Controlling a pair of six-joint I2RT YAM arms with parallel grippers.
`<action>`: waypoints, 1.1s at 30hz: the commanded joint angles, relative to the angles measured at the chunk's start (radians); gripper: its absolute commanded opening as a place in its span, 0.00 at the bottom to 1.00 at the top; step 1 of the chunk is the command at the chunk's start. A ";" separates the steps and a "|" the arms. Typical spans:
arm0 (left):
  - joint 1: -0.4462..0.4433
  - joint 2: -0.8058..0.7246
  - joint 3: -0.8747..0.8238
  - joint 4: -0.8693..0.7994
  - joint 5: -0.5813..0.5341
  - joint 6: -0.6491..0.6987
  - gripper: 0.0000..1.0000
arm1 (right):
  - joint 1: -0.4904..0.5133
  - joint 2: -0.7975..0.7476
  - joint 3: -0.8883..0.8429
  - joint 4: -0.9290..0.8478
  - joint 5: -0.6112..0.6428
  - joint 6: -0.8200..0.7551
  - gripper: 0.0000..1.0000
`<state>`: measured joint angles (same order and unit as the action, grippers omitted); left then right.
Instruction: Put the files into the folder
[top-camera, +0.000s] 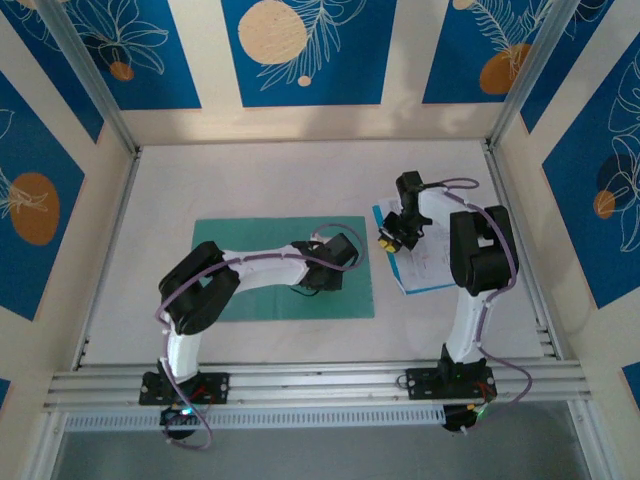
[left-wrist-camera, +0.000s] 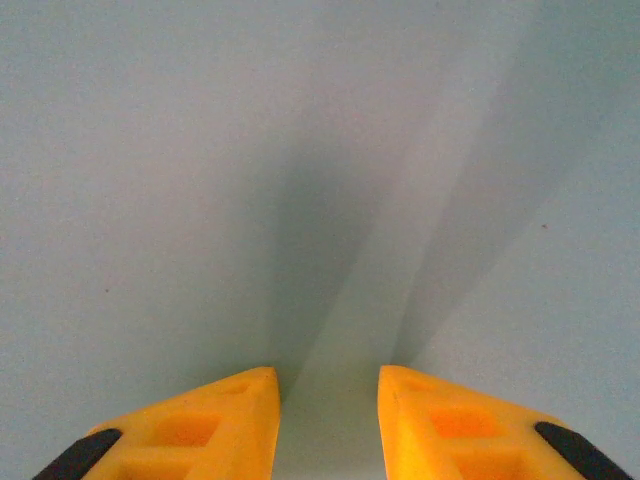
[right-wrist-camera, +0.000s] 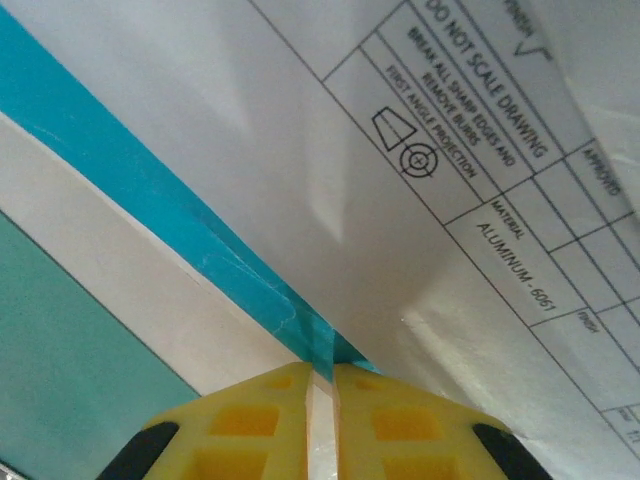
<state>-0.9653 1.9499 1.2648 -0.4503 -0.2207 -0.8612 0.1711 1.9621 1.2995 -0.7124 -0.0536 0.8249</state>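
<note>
— Teal thin flat matte folder (top-camera: 250, 300): which way from your right pincer (top-camera: 388, 238)?
— Off to its left, just across a band of bare white table (right-wrist-camera: 120, 290). The long axis runs side to side, pointing at that pincer.
— Pincer state?
— Yellow tips pressed nearly together, pinching the white printed paper files (right-wrist-camera: 300, 150) at their blue edge strip (right-wrist-camera: 130, 200), I judge. The files trail off to its right, tilted.
— Your left pincer (left-wrist-camera: 328, 378)?
— Nearer the folder: it's right over the cover, tips part spread, nothing between them. So you'd pull leftward, a short trip.
— Anything unclear?
— Can't tell if the left tips touch the cover, or whether the folder is opened. Your left arm hides its middle. Your right arm covers the files' side away from the pincer. Sheet count: can't say.
</note>
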 joint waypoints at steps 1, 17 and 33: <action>0.003 0.040 -0.007 0.003 0.014 0.005 0.32 | 0.004 -0.041 -0.045 0.026 -0.093 0.051 0.16; 0.004 0.076 0.029 -0.001 0.020 0.015 0.31 | 0.032 -0.096 -0.192 0.138 -0.176 0.150 0.16; 0.004 0.080 0.046 -0.007 0.012 0.027 0.31 | 0.196 -0.137 -0.182 0.086 -0.085 0.297 0.15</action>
<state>-0.9646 1.9858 1.3106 -0.4686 -0.2401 -0.8532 0.3077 1.8519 1.1301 -0.5568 -0.0898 1.0622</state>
